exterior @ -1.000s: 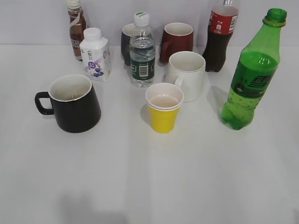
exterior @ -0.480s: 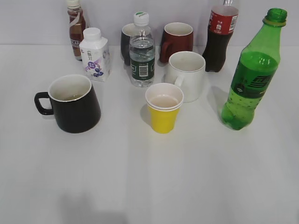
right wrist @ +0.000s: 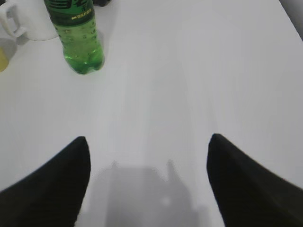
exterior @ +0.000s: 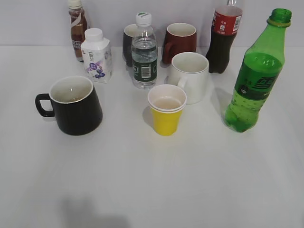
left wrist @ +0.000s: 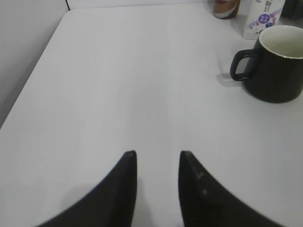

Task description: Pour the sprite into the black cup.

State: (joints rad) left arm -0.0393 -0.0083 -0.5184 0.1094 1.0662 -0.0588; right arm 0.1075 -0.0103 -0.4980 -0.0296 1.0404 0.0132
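Two tools: both hang well above the surface [exterior: 152, 180] and hold nothing.
Right tool [right wrist: 147, 146]: its jaws are spread wide apart, with bare surface between them. I think it is wide so it can fit round a fat bottle.
Left tool [left wrist: 157, 158]: its jaws are only a little apart, and nothing is between them.
Sprite [right wrist: 75, 33]: it stands up straight, ahead of the right tool and off to its left, well apart from it. Its cap is on, so it is not ready to pour.
Black cup [left wrist: 277, 64]: it sits ahead of the left tool and far to its right, mouth up. Its handle points back toward that tool's side.
Sprite and cup: they stand far from each other, with a yellow cup [exterior: 166, 111] and a white mug [exterior: 190, 76] between them.
Other things: a water bottle [exterior: 144, 52], a cola bottle [exterior: 223, 33], a dark red mug [exterior: 180, 42], a white carton [exterior: 97, 56] and a small brown bottle [exterior: 77, 28] stand past the tools, near the back.
Step now: I think the grab has not started. The right tool is nearer the sprite, so it should reach for it.
Watch out: the capped bottle could fall over if it is bumped.
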